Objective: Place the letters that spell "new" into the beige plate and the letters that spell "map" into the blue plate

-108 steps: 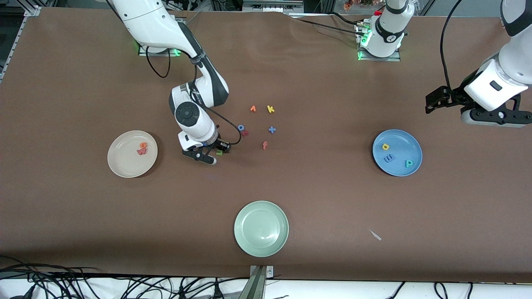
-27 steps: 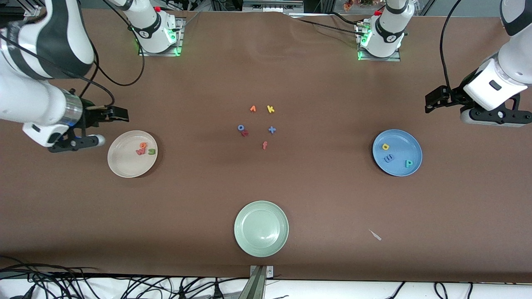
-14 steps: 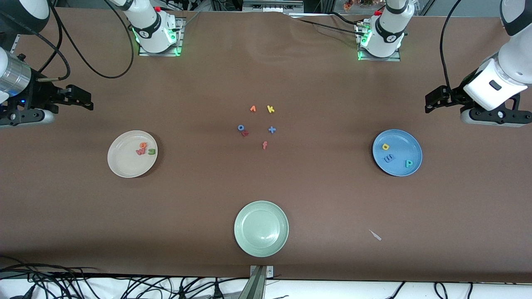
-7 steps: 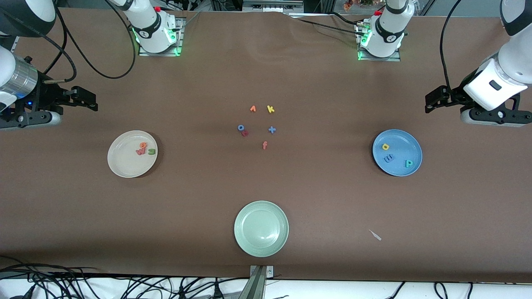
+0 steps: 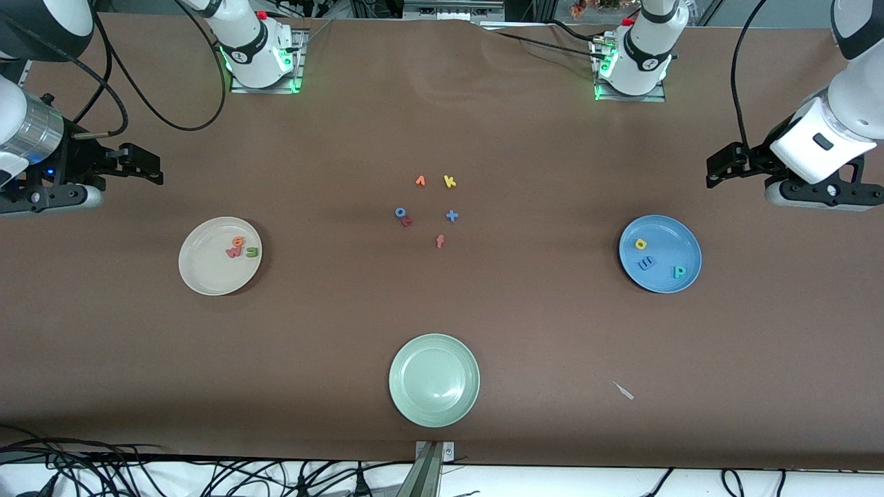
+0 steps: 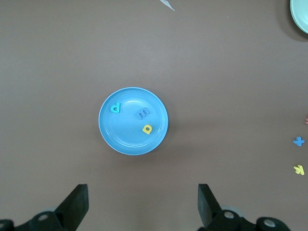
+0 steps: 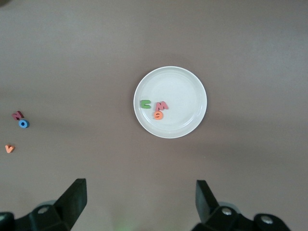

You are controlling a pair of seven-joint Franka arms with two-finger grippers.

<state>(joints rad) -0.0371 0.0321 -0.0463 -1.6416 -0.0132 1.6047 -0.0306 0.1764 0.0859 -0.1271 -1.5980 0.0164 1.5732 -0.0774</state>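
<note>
n, e, w letters (image 5: 241,249) in beige plate (image 5: 207,273); m, a, p letters (image 5: 652,259) in blue plate (image 5: 663,283). left claw (image 6: 142,204) and right claw (image 7: 140,199) both released, empty, raised over the table's ends.

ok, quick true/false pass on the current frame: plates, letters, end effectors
1. The beige plate holds three letters: green, orange and red-pink. True.
2. The blue plate holds only two letters. False: three, yellow, blue and teal.
3. The pale green plate holds a letter. False: nothing lies in it.
4. The right end effector is shut on a letter. False: it is open and holds nothing.
5. The left end effector is open above the table. True.
</note>
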